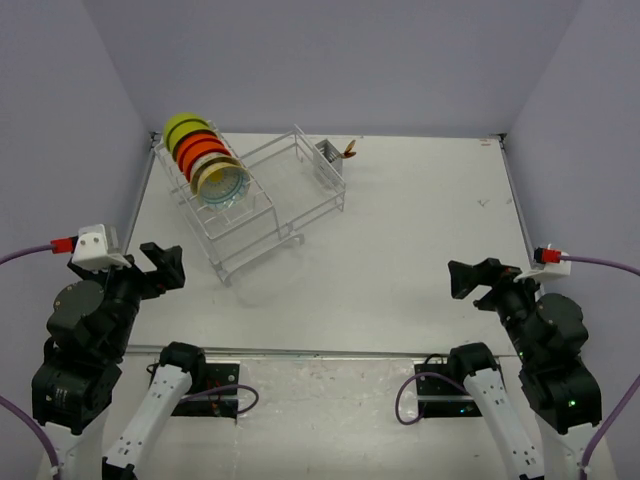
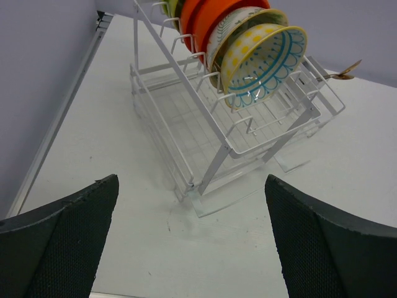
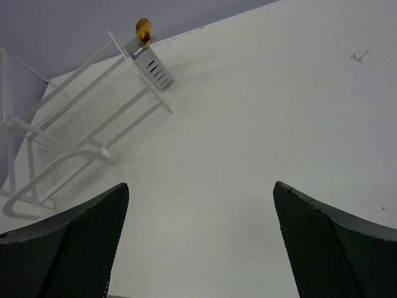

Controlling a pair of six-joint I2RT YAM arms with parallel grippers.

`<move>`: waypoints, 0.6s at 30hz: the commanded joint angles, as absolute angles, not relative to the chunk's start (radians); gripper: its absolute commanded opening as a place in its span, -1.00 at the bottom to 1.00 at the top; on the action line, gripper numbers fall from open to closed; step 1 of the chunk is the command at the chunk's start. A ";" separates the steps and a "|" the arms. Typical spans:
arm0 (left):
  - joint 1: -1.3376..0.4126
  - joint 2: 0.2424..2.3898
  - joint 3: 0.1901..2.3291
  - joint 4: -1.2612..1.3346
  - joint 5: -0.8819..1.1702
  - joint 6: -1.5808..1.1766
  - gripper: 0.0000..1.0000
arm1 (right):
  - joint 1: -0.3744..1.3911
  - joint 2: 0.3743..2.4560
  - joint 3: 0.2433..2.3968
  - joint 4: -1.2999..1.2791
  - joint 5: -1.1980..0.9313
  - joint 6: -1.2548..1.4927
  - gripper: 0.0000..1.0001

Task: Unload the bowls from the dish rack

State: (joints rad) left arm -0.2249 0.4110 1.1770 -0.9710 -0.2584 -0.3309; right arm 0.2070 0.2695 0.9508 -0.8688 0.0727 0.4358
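Left gripper: jaws wide, nothing between them. Dish rack stands ahead of these jaws, well apart, on the table. Bowls sit on edge in its dividers, far ahead and toward the right finger. Order from the jaws: yellow-and-teal bowl, cream bowl, orange bowls, lime-green bowl.

Right gripper: jaws wide, empty. Grey cutlery basket with gold spoon lies far ahead, toward its left finger.
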 commanded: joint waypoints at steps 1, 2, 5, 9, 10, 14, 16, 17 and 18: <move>-0.229 0.434 1.221 -0.977 -0.268 -0.344 1.00 | 0.202 0.278 0.945 -0.841 0.112 0.449 0.98; -0.229 0.437 1.223 -0.977 -0.265 -0.345 1.00 | 0.202 0.279 0.945 -0.841 0.104 0.448 0.98; -0.229 0.446 1.227 -0.971 -0.253 -0.338 1.00 | 0.202 0.302 0.946 -0.844 0.101 0.451 0.98; -0.227 0.530 1.247 -0.971 -0.233 -0.310 1.00 | 0.201 0.322 0.933 -0.819 0.054 0.456 0.98; -0.226 0.560 1.256 -0.973 -0.236 -0.299 1.00 | 0.202 0.325 0.916 -0.805 0.037 0.457 0.98; -0.221 0.775 1.363 -0.951 -0.274 -0.278 1.00 | 0.202 0.345 0.855 -0.738 -0.052 0.445 0.98; -0.221 0.845 1.481 -0.946 -0.287 -0.255 1.00 | 0.202 0.371 0.832 -0.723 -0.067 0.442 0.98; -0.221 0.914 1.518 -0.946 -0.296 -0.239 1.00 | 0.202 0.383 0.828 -0.716 -0.069 0.434 0.98; -0.225 0.951 1.587 -0.951 -0.322 -0.226 1.00 | 0.202 0.411 0.827 -0.710 -0.068 0.431 0.98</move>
